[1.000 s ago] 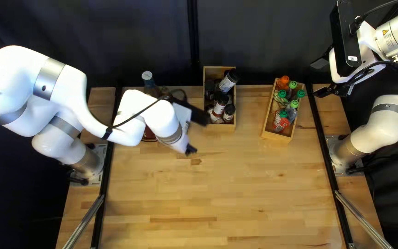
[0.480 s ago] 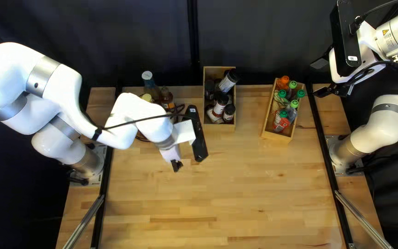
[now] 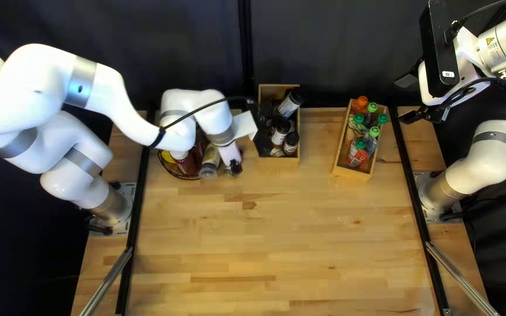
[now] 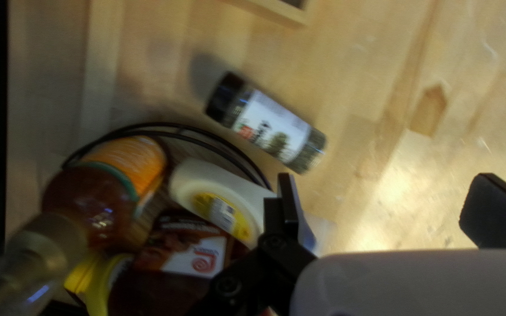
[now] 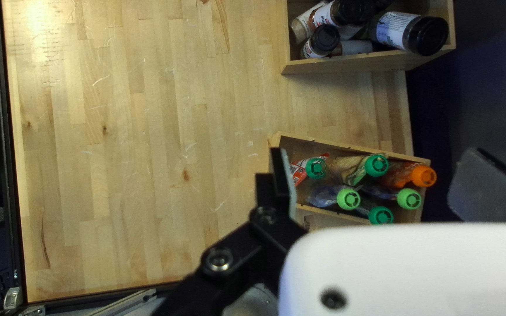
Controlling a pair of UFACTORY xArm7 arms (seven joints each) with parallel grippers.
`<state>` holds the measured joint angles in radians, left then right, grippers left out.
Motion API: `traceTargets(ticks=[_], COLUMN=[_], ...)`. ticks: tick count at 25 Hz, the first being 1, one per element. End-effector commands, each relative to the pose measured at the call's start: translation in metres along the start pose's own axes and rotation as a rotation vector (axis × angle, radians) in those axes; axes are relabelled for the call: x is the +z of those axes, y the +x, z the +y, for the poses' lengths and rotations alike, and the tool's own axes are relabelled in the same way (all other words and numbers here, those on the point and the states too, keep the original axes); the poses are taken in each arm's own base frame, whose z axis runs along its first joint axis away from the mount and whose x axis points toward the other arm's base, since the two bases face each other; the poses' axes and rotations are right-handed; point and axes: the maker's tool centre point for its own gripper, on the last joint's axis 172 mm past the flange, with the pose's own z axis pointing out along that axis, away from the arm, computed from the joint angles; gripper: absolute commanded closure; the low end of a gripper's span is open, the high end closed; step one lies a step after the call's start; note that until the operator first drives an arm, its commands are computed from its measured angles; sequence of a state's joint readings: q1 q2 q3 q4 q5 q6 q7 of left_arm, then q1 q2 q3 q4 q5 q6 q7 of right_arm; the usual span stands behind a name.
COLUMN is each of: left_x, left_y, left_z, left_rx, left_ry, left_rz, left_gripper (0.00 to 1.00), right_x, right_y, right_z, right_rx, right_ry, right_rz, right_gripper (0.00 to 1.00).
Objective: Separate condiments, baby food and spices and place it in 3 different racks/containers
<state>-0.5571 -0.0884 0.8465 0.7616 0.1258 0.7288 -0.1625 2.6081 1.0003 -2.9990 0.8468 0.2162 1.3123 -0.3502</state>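
Dark curtain (image 3: 323,47) hangs behind the far edge of the pale wooden surface (image 3: 294,246). Compared with the earlier frame, my left arm has swung back toward that far edge: its left hand (image 3: 235,168) was out over bare wood and is now close by the wire basket (image 4: 165,123), with its wrist camera (image 3: 262,133) covering part of the middle box (image 3: 288,159). Some bottles behind the arm have gone from sight, while a red sauce bottle (image 3: 185,164) in the basket has come into it. My right arm and both wooden boxes have not moved.

The left hand stands wide open, holding nothing. Ahead of it, a black-capped spice jar (image 4: 270,129) lies on its side on the surface, just outside the basket; the left wrist view is blurred, but its contents look like dried herbs. More spice jars (image 3: 277,131) crowd the middle box, and capped pouches (image 3: 373,133) fill the right box (image 3: 346,172). The right hand (image 3: 409,99), raised near that box, is also wide open and empty.
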Motion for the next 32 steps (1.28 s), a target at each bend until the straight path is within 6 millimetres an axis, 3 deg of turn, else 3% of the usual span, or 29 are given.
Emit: traceTargets(ticks=[1, 11, 19, 26, 30, 32], left_x=[0.021, 0.041, 0.042, 0.03, -0.004, -0.004], left_y=[0.013, 0.015, 0.013, 0.01, 0.005, 0.005], left_z=[-0.012, -0.026, -0.014, 0.0, 0.012, 0.012], left_rx=[-0.04, -0.09, -0.104, -0.115, -0.09, -0.09], left_ry=[-0.01, -0.015, -0.031, 0.007, 0.0, 0.0], left_rz=[-0.007, -0.02, -0.028, -0.047, -0.047, -0.047], left_gripper=[0.0, 0.0, 0.0, 0.0, 0.0, 0.0], right_x=[0.0, 0.0, 0.0, 0.0, 0.0, 0.0], right_y=[0.0, 0.0, 0.0, 0.0, 0.0, 0.0], right_z=[0.0, 0.0, 0.0, 0.0, 0.0, 0.0], right_rx=[0.0, 0.0, 0.0, 0.0, 0.0, 0.0], right_ry=[0.0, 0.0, 0.0, 0.0, 0.0, 0.0], right_rz=[0.0, 0.0, 0.0, 0.0, 0.0, 0.0], right_gripper=[0.0, 0.0, 0.0, 0.0, 0.0, 0.0])
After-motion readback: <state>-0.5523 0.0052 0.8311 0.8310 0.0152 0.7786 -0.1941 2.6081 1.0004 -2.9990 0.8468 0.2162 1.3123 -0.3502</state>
